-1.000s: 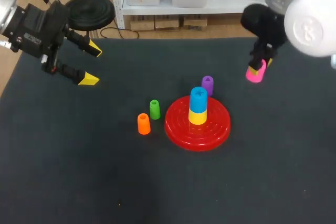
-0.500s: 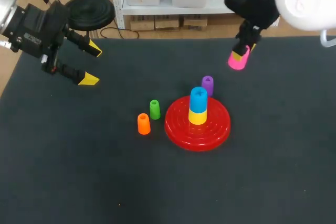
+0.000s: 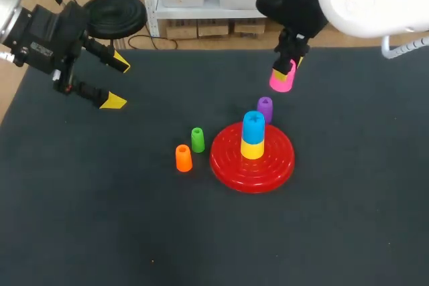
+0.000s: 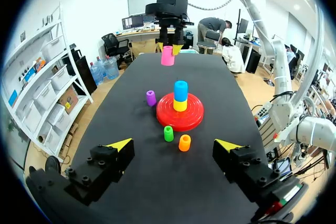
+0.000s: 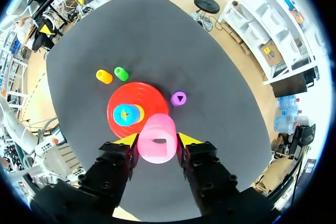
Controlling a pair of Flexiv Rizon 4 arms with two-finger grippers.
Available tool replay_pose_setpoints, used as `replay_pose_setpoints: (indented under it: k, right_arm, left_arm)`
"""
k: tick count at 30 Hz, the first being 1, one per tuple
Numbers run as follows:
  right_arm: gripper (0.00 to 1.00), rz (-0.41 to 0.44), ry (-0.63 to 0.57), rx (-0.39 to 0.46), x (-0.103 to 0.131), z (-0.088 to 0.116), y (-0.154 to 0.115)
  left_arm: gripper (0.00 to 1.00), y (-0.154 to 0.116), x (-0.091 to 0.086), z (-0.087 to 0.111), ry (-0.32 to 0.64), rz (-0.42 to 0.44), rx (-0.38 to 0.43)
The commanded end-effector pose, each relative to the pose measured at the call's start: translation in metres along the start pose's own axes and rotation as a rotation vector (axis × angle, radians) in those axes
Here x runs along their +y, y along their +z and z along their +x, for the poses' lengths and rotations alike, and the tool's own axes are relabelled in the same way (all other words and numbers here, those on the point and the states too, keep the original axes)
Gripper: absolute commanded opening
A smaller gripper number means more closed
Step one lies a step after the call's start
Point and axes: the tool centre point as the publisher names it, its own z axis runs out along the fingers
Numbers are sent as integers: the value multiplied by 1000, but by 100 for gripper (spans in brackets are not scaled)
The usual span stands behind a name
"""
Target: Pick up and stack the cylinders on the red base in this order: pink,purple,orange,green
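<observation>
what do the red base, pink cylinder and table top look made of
Red base: likely moulded plastic, glossy; light glints on its ridged rings.
Pink cylinder: probably plastic too, smooth, evenly coloured, hollow.
Table top: dark matte covering, perhaps cloth or rubber; no shine.

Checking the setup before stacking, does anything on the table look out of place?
Nothing is tipped or spilled. One oddity: the red base already carries a yellow cylinder with a blue cylinder on top, colours outside the listed order.
</observation>
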Motion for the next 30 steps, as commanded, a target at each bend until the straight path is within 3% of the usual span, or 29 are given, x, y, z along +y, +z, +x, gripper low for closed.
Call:
replay_pose_setpoints:
  k: [1, 10, 19, 30]
  right_arm:
    - [0, -9, -17, 10, 7, -1, -2]
    - [0, -71, -79, 36, 34, 8, -4]
    - [0, -88, -136, 62, 57, 6, 11]
    - [0, -73, -141, 77, 60, -1, 27]
  left_arm:
    - [100, 0, -1, 0, 1, -3, 0]
    - [100, 0, -1, 0, 1, -3, 0]
    - [100, 0, -1, 0, 1, -3, 0]
    - [100, 0, -1, 0, 1, -3, 0]
